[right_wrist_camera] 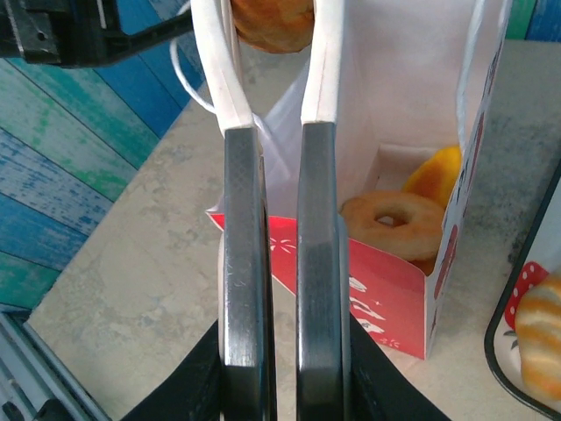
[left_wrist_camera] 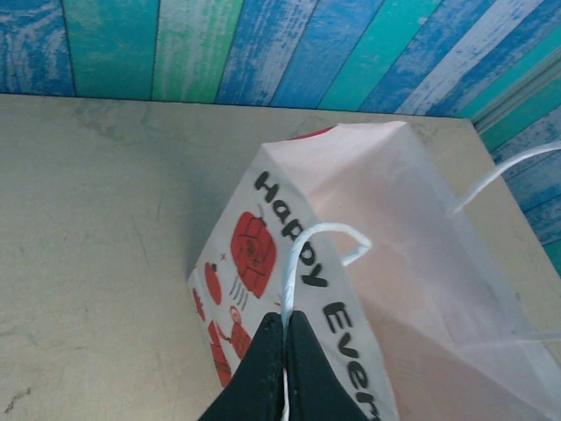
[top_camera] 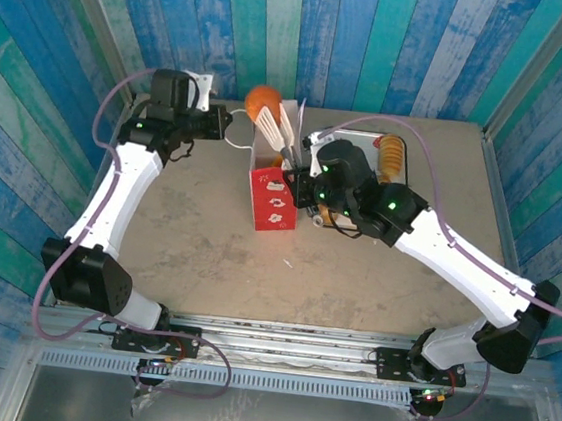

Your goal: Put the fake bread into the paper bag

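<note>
The paper bag (top_camera: 272,198), white above and red below, stands mid-table with its mouth open. My left gripper (left_wrist_camera: 286,317) is shut on one of its thin white loop handles (left_wrist_camera: 289,272), at the bag's far left. My right gripper (right_wrist_camera: 285,386) is shut on grey tongs (right_wrist_camera: 241,263) with white tips. The tips pinch a round orange bun (right_wrist_camera: 273,22) above the bag's far edge (top_camera: 262,100). Inside the bag lie a ring doughnut (right_wrist_camera: 394,224) and an orange-yellow pastry (right_wrist_camera: 436,175).
A white tray (top_camera: 367,139) with a dark rim stands just right of the bag, behind my right wrist, with a striped roll (top_camera: 392,154) on it. That roll (right_wrist_camera: 539,338) is beside the bag's right wall. Blue plank walls close the table's far side.
</note>
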Robot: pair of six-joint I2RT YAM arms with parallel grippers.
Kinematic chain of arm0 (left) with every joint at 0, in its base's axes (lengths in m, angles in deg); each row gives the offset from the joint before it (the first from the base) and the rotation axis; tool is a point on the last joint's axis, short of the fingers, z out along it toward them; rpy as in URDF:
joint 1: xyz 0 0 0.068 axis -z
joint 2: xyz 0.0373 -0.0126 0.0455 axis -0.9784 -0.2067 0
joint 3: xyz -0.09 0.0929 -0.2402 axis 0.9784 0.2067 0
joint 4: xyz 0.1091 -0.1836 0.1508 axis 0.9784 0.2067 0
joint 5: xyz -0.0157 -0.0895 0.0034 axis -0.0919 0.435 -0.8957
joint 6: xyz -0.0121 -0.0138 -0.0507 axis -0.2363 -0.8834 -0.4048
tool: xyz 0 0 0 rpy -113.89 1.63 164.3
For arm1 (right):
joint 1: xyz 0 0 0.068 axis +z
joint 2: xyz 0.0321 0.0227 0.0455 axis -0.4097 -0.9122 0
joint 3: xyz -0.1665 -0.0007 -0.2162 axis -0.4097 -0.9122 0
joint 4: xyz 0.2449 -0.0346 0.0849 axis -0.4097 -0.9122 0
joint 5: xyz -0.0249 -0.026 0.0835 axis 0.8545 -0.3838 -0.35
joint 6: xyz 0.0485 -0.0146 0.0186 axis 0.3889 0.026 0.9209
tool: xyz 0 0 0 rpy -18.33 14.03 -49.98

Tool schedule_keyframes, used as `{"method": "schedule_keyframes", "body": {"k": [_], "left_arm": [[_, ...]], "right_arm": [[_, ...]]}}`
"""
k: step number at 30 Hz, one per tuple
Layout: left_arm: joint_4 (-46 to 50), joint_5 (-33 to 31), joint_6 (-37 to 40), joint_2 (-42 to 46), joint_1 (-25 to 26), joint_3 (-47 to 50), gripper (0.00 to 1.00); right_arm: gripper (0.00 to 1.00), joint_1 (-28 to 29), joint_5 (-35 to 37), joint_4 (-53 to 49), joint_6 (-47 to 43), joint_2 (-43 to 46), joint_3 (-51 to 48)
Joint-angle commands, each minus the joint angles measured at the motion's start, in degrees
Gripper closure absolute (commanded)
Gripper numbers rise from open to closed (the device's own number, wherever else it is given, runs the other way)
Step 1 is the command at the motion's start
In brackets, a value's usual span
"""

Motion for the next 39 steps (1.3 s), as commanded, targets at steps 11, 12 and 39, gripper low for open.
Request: {"method": "schedule_keyframes", "body": {"k": [11,12,39], "left_arm": [[-0.7,-7.9,1.9,7.6,-0.1,3.0,0.99],[-0.7,-8.0,2.0,7.7,-0.2,3.1,0.99],[-2.1,-5.7,1.4,7.8,-0.2,3.7,0.96]], "right_arm": [[0.75,0.4,4.4,-5.9,3.8,-2.0,3.0],[0.75,0.4,4.4,-6.4,3.9,-2.1,3.0],[0.40,0.4,3.9,-9.2,2.0,-3.2,5.3]]}}
